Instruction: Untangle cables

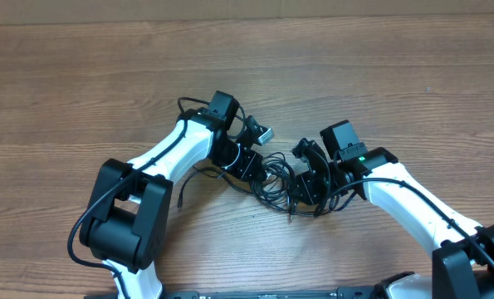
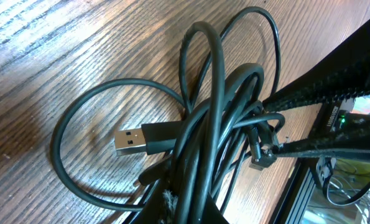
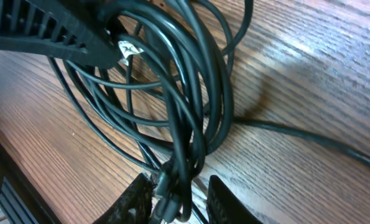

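The cables [image 1: 273, 176] form one black tangle on the wooden table between my two arms. My left gripper [image 1: 245, 162] is shut beside a bunch of strands [image 2: 209, 130], which run down past its fingers [image 2: 186, 210]. A silver-tipped USB plug [image 2: 132, 140] lies inside a loop on the wood. My right gripper [image 1: 310, 188] straddles another bundle of the cables [image 3: 185, 106]. Its fingers [image 3: 134, 200] stand slightly apart: the bundle leans on the left one, and a gap shows before the right one. My right gripper [image 3: 178, 199] is open.
The wooden table [image 1: 80, 75] spreads wide on all sides. One loose cable end [image 1: 183, 188] trails left of the tangle, under the left arm. A dark rail [image 2: 300, 186] runs along the table's near edge. A single strand [image 3: 309, 138] runs off to the right.
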